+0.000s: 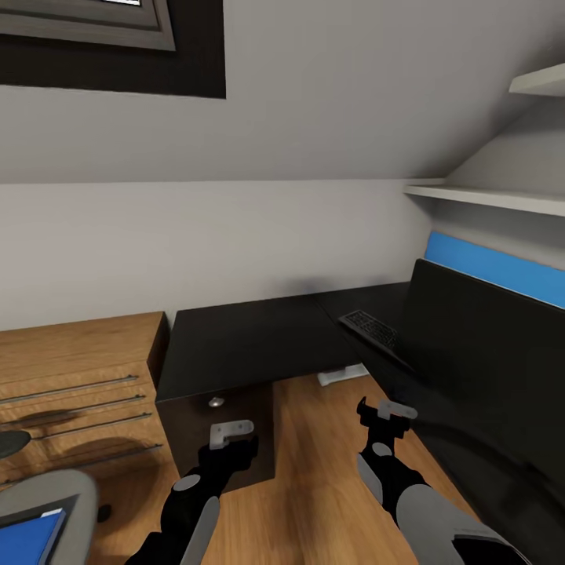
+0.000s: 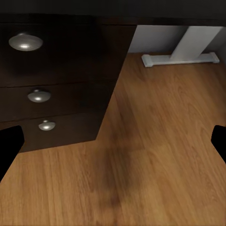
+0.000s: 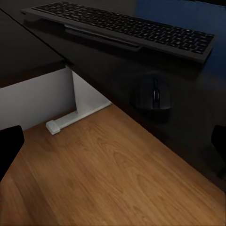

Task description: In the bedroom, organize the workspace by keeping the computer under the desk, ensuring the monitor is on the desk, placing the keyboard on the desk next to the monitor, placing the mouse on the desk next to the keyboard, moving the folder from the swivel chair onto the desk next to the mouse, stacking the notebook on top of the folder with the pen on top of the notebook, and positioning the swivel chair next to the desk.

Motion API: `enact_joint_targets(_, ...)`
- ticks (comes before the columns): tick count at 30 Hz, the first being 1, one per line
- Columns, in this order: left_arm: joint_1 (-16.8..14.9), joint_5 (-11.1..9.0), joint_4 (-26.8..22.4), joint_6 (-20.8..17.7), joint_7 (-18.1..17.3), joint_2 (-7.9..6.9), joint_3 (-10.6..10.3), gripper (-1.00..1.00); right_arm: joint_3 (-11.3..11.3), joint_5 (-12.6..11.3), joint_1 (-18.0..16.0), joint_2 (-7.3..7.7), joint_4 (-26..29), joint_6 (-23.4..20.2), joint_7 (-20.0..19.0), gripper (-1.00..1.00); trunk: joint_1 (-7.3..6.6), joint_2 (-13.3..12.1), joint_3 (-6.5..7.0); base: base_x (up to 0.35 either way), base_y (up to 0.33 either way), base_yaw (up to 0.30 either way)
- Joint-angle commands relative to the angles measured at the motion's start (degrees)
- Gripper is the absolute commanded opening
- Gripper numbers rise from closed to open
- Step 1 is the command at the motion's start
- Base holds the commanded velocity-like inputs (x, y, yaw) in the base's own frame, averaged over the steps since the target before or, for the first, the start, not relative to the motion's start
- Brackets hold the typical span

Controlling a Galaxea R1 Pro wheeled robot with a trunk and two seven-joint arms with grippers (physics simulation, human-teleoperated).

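Observation:
The black desk [image 1: 243,345] runs from the middle round to the right. On its right wing the keyboard [image 1: 369,326] lies in front of the wide black monitor [image 1: 486,353]. In the right wrist view the keyboard [image 3: 127,28] lies just beyond the small black mouse [image 3: 153,92], both on the dark desk top [image 3: 28,52]. The blue folder [image 1: 31,534] rests on the grey swivel chair [image 1: 47,490] at the lower left. My left gripper [image 1: 231,435] and right gripper [image 1: 384,412] hang open and empty over the floor, the right one near the desk's edge.
An oak drawer unit [image 1: 78,377] stands left of the desk. A dark drawer cabinet [image 2: 52,89] with round knobs sits under the desk, near the left gripper. A white desk foot [image 2: 181,59] rests on the oak floor [image 1: 322,471] between the arms. Shelves [image 1: 486,196] hang at upper right.

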State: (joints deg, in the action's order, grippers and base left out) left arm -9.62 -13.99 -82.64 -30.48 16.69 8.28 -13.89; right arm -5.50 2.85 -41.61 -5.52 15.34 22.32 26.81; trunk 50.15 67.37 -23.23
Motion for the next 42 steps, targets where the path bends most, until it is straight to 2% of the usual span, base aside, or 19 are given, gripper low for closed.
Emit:
enact_joint_targets(1,0.0,-0.6,-0.1,-0.2,0.5,-0.01,-0.1,1.00,-0.5,0.3,-0.1,-0.03,0.0,0.3,0.0,1.00,0.23,0.5,-0.25,0.000,0.000,0.000)
enact_joint_targets(11,0.0,-0.6,-0.1,-0.1,0.5,-0.01,-0.1,1.00,-0.5,0.3,0.0,-0.02,-0.1,0.3,0.0,1.00,2.42,4.5,-1.73,0.000,0.000,-0.093)
enact_joint_targets(19,0.0,-0.6,0.0,-0.1,0.5,-0.09,-0.1,1.00,-0.5,0.3,0.0,-0.02,-0.2,0.3,0.0,1.00,2.42,4.5,-1.38,0.000,0.000,-0.141)
enact_joint_targets(31,0.0,-0.6,0.6,-0.1,0.4,-0.27,0.0,1.00,-0.5,0.4,0.0,-0.09,-0.4,0.3,-0.1,1.00,2.42,4.5,-1.33,0.003,0.000,-0.015)
enact_joint_targets(42,0.0,-0.6,0.9,-0.1,0.4,-0.28,0.0,1.00,-0.4,0.5,-0.1,0.17,-0.5,0.2,-0.1,1.00,2.42,4.5,-1.33,0.221,0.000,0.000)
